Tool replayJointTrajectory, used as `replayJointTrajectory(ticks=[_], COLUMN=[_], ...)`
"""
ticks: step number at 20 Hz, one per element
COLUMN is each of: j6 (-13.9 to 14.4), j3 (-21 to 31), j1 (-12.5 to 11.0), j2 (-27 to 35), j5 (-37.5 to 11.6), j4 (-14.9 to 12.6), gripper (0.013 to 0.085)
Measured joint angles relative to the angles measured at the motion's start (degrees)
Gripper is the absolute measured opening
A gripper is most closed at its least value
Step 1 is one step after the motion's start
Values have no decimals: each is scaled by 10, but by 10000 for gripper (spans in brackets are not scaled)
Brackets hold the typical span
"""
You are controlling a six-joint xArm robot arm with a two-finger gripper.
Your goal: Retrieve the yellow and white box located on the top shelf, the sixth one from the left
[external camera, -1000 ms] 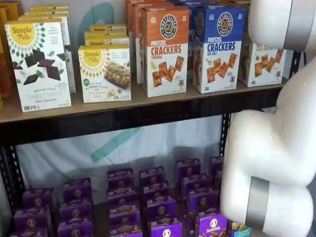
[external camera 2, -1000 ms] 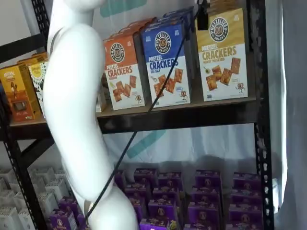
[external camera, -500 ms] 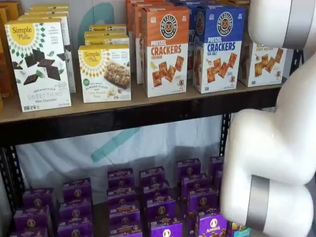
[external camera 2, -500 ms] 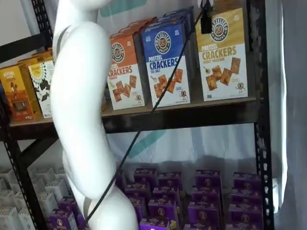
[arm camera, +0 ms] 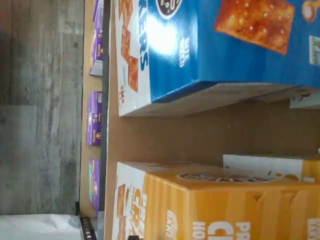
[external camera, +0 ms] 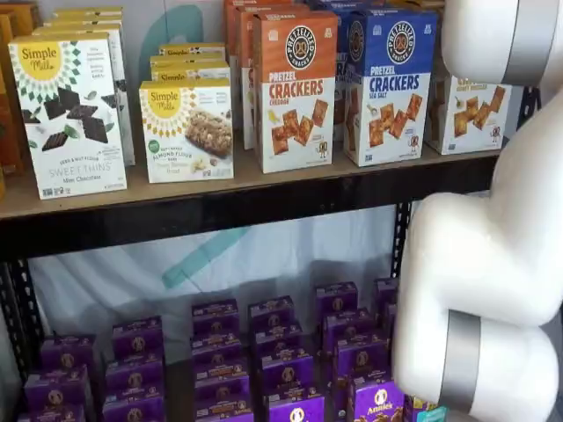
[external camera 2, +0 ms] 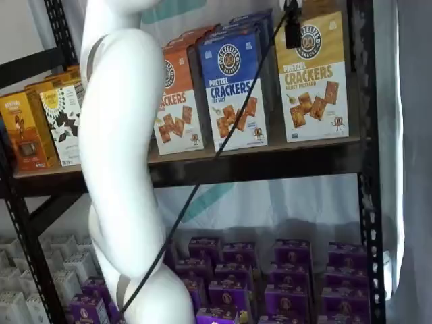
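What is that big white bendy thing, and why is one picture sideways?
The white thing is a robot arm that fetches boxes. Two cameras face the shelves; a third rides on its wrist, so that picture is turned sideways. On the top shelf stand cracker cartons: orange, blue, and the yellow and white box it wants. Its end effector hangs in front of that box, showing only a black finger, so I cannot tell if it is open. Nothing is held.

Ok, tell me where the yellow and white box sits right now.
In a shelf view, the yellow and white box stands upright at the top shelf's right end, beside the blue-topped Crackers carton.
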Motion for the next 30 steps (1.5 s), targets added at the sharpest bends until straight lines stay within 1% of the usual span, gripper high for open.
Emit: replayJointTrajectory(ticks=[7,11,17,19,20,21,22,23,30], j6=[-5,-7,-10,-11,-12,-13,-13,-13,-15], j3=[7,7,15,16,17,18,18,17,17], j1=[1,-2,-6,-7,-7,-8,-9,-9,-11], j2=[-4,-3,-8,-9,-9,-9,-9,-9,-9], j5=[2,6,0,0,-1,-1,-1,0,1], j4=[-16,-18,-12,-10,-10,-10,-10,-10,-9], gripper=[850,850,850,770,770,730,730,690,690])
